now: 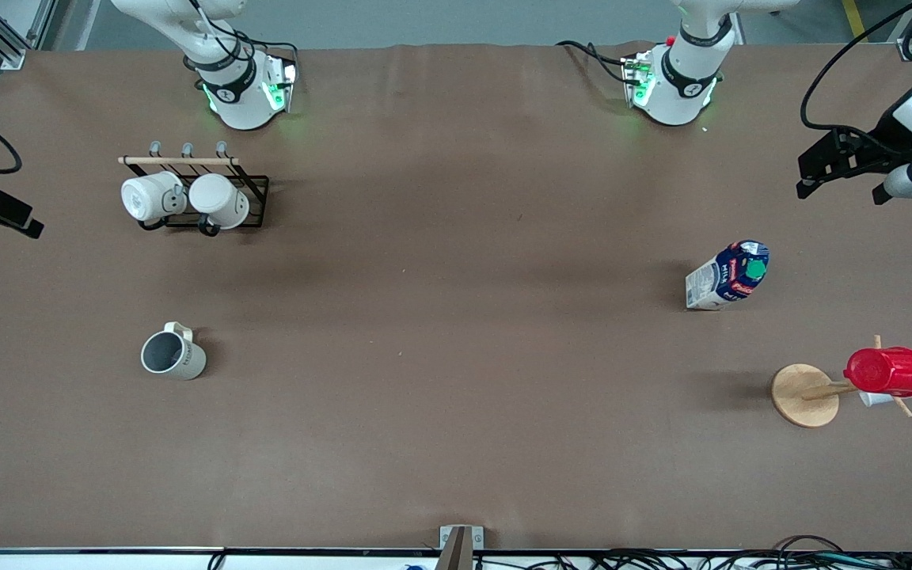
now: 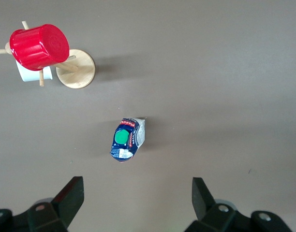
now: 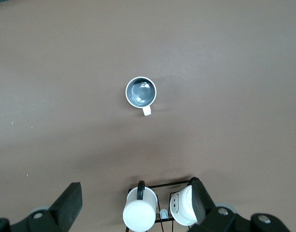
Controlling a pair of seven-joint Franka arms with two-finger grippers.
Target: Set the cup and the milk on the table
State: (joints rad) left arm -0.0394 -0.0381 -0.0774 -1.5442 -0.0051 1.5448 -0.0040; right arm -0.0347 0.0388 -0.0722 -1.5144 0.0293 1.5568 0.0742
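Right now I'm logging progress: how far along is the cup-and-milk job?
It looks yet to begin: the cup stands upright on the table toward the right arm's end, the milk toward the left arm's end. Nothing is in hand: the left gripper and right gripper are open, high above. Both appear left to do.

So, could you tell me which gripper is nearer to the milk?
Left. The left gripper hangs open above the milk; the right gripper hangs open above the mug rack.

Cream cup (image 1: 174, 355) — grey inside; green-capped blue milk (image 1: 728, 275)
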